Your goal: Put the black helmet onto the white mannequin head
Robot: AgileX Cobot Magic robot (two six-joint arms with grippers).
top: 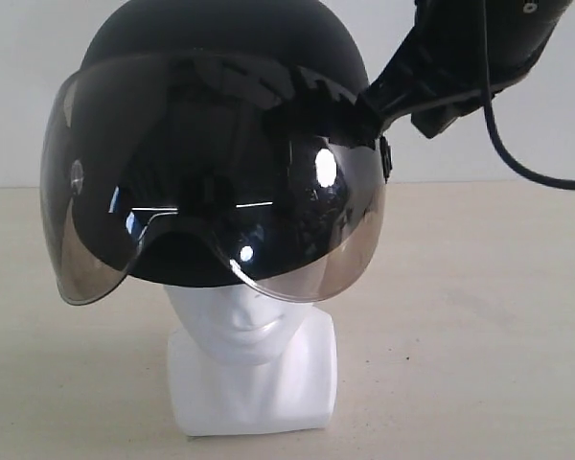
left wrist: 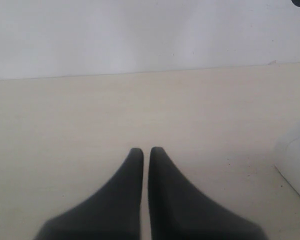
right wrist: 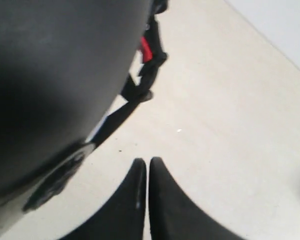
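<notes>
Now the black helmet (top: pixel 220 48) is sitting over the white mannequin head (top: pixel 252 359), its visor (top: pixel 211 225) covering the face down to the nose. The right gripper (right wrist: pixel 148 165), hovering at the helmet's two o'clock in the exterior view, is pressing its fingers together on nothing. The left gripper (left wrist: pixel 146 152) is likewise all but closed and empty over the table (left wrist: pixel 65 125). The risk I am judging is this: the right arm is lying close against the shell, so a careless withdrawal could be knocking the helmet askew or snagging the dangling strap (right wrist: pixel 140 85).

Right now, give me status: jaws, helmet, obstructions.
Both jaws shut, empty. Helmet sits on head, visor over upper face. Right arm close beside helmet; strap hangs loose.
</notes>
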